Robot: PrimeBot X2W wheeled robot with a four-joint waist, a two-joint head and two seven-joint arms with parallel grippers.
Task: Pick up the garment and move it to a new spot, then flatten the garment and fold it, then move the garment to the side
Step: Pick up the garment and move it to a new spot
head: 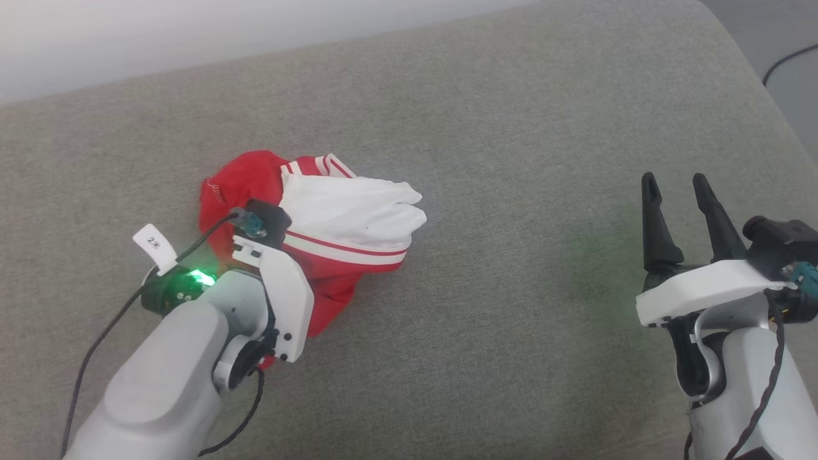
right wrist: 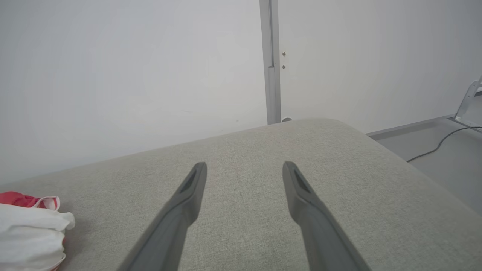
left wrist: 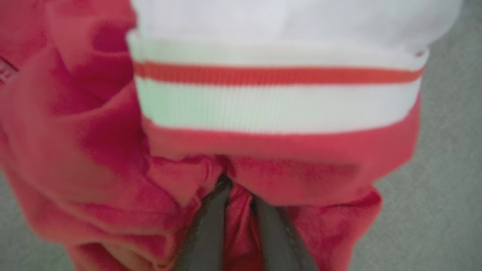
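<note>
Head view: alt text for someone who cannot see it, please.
A crumpled red and white T-shirt lies on a grey cushion, with the robot's left arm reaching into its near edge. The open right gripper is well apart at the lower right, over bare cushion.

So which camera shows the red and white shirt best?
The head view: the garment lies there nearly whole, a crumpled bundle on the grey cushion. The left wrist view is a blurry close-up of its red cloth and stripes; the right wrist view catches just a corner at its lower left.
</note>
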